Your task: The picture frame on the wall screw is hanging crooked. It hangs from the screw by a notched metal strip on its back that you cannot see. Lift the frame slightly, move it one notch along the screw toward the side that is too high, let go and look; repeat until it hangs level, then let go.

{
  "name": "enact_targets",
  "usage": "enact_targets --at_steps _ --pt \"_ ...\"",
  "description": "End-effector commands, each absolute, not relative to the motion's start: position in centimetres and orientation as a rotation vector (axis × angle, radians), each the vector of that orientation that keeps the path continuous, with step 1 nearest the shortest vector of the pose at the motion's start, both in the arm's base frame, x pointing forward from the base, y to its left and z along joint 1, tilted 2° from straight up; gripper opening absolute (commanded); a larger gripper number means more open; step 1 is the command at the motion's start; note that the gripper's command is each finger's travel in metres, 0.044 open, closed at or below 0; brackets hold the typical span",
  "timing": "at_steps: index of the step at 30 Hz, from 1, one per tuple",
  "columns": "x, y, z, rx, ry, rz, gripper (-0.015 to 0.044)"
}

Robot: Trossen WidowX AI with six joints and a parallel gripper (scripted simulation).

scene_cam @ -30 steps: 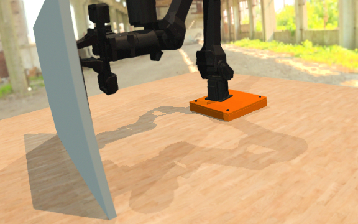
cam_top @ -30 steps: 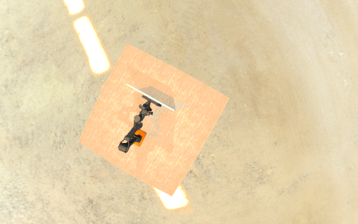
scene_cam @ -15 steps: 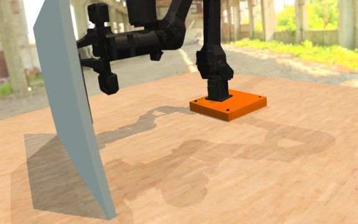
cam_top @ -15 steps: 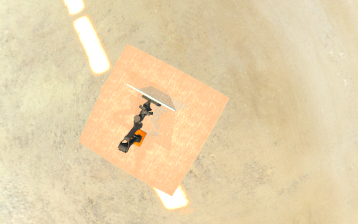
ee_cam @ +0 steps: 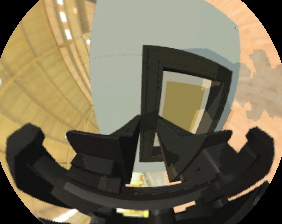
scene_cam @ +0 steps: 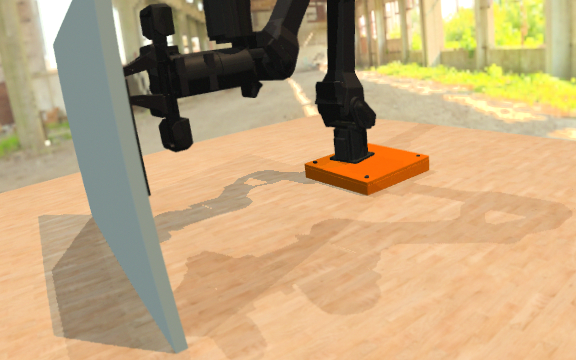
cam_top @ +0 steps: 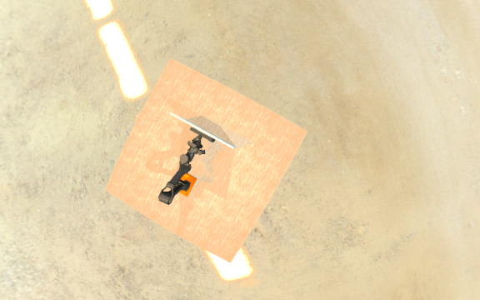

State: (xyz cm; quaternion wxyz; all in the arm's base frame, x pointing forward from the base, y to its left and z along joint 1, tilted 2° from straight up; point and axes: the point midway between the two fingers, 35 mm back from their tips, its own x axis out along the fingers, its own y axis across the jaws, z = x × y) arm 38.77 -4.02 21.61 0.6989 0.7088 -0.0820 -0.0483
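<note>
The picture frame (ee_cam: pixel 151 75) has a dark border, a pale inner mat and a tan picture. It stands against the pale blue-grey wall panel (scene_cam: pixel 83 125) (ee_cam: pixel 117 60). In the exterior view only a thin dark edge of the frame (scene_cam: pixel 141 156) shows along the panel's face. My gripper (scene_cam: pixel 129 86) (ee_cam: pixel 148 117) is shut on a dark bar of the frame, close to the panel. The fingers hide part of that bar in the wrist view. The screw and the notched strip are not visible. I cannot tell how level the frame is.
The upright panel shows edge-on from above in the top view. The arm reaches to it from its orange base plate (cam_top: pixel 190 188) (scene_cam: pixel 398 162), which sits on the wooden table top (cam_top: pixel 257 167) (scene_cam: pixel 468 300). Shadows of the arm and panel fall across the wood.
</note>
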Motion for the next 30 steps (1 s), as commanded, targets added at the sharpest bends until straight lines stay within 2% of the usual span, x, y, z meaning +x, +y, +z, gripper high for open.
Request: enact_targets --at_steps 1,3,13,18,30 --pt "38.8 -4.0 21.7 1.614 -0.184 -0.103 0.0000" --pt "38.8 -4.0 21.7 1.614 -0.184 -0.103 0.0000" --pt "38.8 -4.0 21.6 1.596 -0.184 -0.106 0.0260" --pt "38.2 -3.9 21.7 1.588 -0.183 -0.106 0.0260" --pt "29.1 -2.3 20.6 1.455 -0.172 -0.113 0.0260"
